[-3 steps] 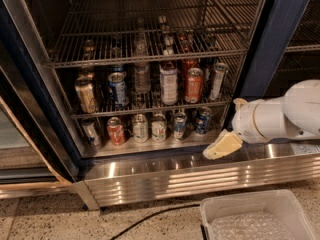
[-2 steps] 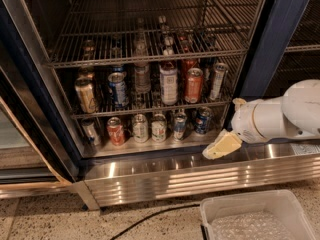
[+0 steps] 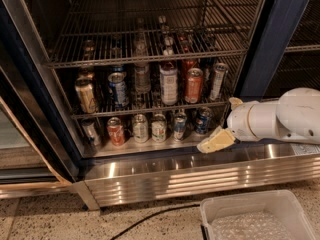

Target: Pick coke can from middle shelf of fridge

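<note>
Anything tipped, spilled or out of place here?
Nothing stands out. The coke can stands upright on the middle shelf among other cans; the end effector sits low right, near the base of the fridge.

My gripper [image 3: 216, 140] sat low at the fridge [image 3: 272, 39] sill, right side, below the middle shelf [image 3: 150, 109]. The coke can [image 3: 194, 85] had nothing in front. A bottle [image 3: 168, 82] crowded its left, a silver can [image 3: 217, 80] its right, and the upper rack [image 3: 150, 59] capped headroom.
</note>
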You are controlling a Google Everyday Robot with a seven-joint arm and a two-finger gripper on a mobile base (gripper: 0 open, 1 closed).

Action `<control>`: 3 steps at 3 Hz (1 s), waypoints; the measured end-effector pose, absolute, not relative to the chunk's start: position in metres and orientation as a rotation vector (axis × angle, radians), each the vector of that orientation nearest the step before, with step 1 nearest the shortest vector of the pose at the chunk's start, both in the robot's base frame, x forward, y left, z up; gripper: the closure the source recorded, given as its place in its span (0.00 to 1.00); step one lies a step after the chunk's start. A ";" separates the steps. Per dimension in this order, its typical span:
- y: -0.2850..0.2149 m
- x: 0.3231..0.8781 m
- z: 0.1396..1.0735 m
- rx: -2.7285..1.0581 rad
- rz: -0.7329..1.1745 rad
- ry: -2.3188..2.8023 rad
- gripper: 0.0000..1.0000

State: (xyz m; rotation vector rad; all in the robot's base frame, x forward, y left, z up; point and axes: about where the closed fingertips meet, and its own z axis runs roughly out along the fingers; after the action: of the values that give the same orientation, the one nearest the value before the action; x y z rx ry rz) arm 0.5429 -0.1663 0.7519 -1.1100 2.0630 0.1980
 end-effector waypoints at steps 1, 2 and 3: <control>-0.167 0.566 0.750 -1.027 0.241 1.987 0.00; -0.163 0.581 0.751 -0.944 0.273 1.906 0.00; -0.159 0.587 0.756 -0.870 0.271 1.829 0.00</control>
State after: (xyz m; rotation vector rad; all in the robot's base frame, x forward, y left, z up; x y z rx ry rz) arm 0.5871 -0.1588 0.7563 -0.8702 1.8287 0.2710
